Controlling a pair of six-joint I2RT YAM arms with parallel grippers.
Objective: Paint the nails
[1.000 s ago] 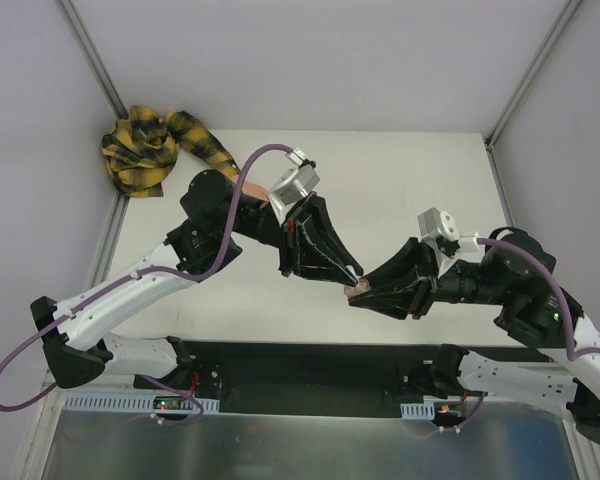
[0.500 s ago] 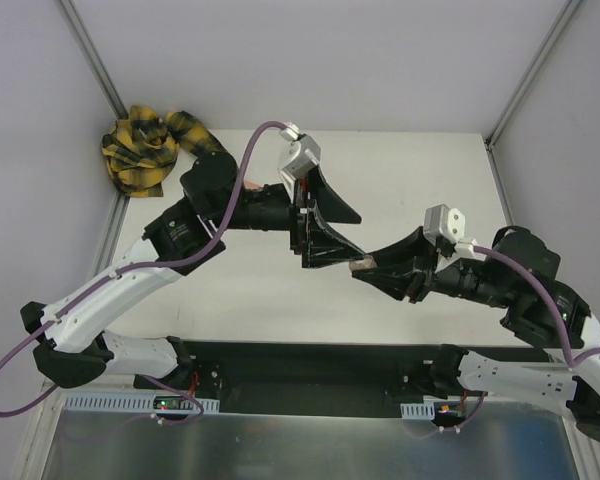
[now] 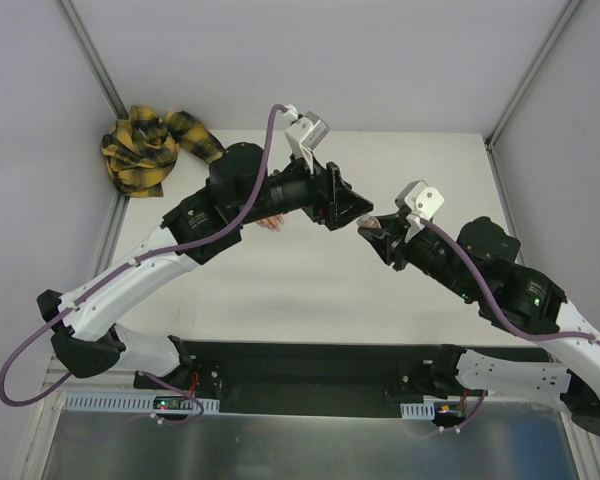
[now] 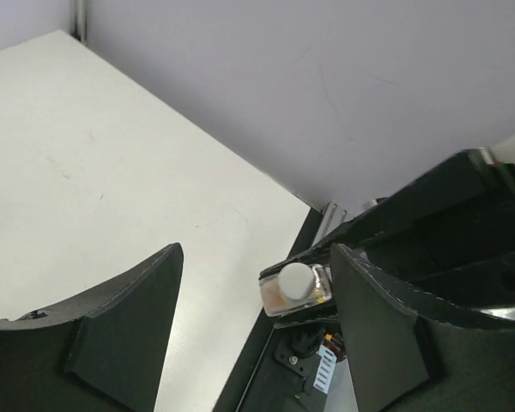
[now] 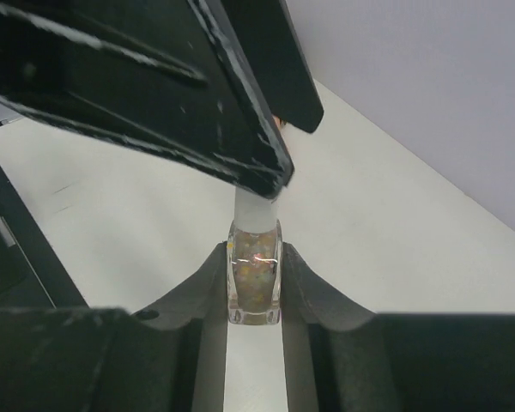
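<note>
My right gripper [image 5: 255, 257] is shut on a small clear nail-polish bottle [image 5: 255, 283] with glittery contents and a white cap [image 5: 255, 213]. It holds the bottle in the air over the table's middle [image 3: 372, 222]. My left gripper [image 4: 257, 253] is open and faces the bottle's cap [image 4: 296, 280], which sits in the gap close to its right finger [image 4: 386, 326]. The mannequin hand [image 3: 270, 223] shows only as a pink sliver under my left arm. Its nails are too small to make out. The plaid sleeve [image 3: 152, 148] is bunched at the back left corner.
A white table [image 3: 410, 160] is enclosed by grey walls with metal posts [image 3: 92, 60] at the back corners. The black base plate [image 3: 310, 365] runs along the near edge. A purple cable [image 3: 270, 140] loops over my left arm.
My left gripper has opened and swung toward the back. My right gripper has carried the bottle back, so the two now meet farther back over the table's middle.
</note>
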